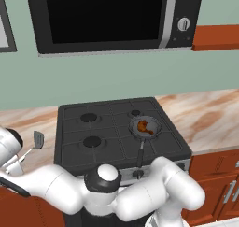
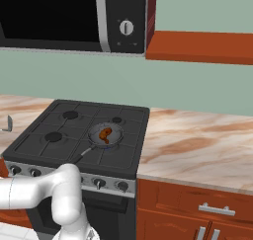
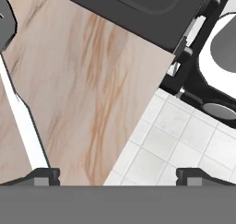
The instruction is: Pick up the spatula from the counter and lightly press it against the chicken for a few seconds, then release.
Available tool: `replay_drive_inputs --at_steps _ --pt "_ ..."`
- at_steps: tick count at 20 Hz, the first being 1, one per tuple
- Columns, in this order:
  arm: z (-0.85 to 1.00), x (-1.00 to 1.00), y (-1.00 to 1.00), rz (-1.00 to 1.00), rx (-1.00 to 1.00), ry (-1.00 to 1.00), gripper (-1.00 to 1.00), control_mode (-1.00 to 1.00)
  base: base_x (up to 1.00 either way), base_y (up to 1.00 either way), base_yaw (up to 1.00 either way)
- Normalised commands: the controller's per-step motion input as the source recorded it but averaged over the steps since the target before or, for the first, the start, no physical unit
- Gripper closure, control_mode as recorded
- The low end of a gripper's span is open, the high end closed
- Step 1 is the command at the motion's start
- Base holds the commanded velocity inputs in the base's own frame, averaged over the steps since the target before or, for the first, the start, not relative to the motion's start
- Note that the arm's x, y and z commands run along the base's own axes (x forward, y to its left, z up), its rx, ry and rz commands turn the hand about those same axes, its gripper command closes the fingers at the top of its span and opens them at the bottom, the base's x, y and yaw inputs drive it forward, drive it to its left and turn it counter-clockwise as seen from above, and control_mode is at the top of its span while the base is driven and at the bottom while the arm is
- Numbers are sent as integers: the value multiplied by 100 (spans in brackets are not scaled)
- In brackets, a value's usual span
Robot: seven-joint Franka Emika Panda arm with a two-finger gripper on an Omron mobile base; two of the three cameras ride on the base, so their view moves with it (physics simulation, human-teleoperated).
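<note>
The spatula [image 1: 37, 140], with a grey head and a white handle, lies on the marble counter left of the stove. In the hand view its handle [image 3: 22, 119] runs from the grey head at top left down to my left fingertip [image 3: 44, 176]. My gripper [image 3: 119, 177] is open above the counter edge, its tips far apart and nothing between them. The spatula's head [image 2: 7, 123] also shows at the left edge of the right base view. The chicken [image 1: 144, 126], a brown-orange piece, lies in a small dark pan [image 1: 151, 131] on the stove's front right burner.
The black stove [image 1: 116, 128] fills the middle, with a microwave [image 1: 107, 16] above it. The pan's handle [image 1: 140, 152] points toward the stove's front. My arm [image 1: 60, 184] stretches left across the stove's front. White floor tiles [image 3: 184, 149] lie beyond the counter edge.
</note>
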Motion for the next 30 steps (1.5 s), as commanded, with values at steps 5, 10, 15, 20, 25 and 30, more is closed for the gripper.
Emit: replay_drive_inputs --at_steps 5,10,15,20,25,30 --pt "-5 6 0 0 0 2 -100 -100 0 0 0" --pt "-8 3 0 0 0 2 -100 -100 0 0 0" --pt "-9 5 1 0 0 2 -100 -100 0 0 0" --pt "-7 18 3 0 0 4 -100 -100 0 0 0" --pt "-5 23 4 0 0 5 -100 -100 0 0 0" --pt "-9 27 9 0 0 6 -100 -100 0 0 0"
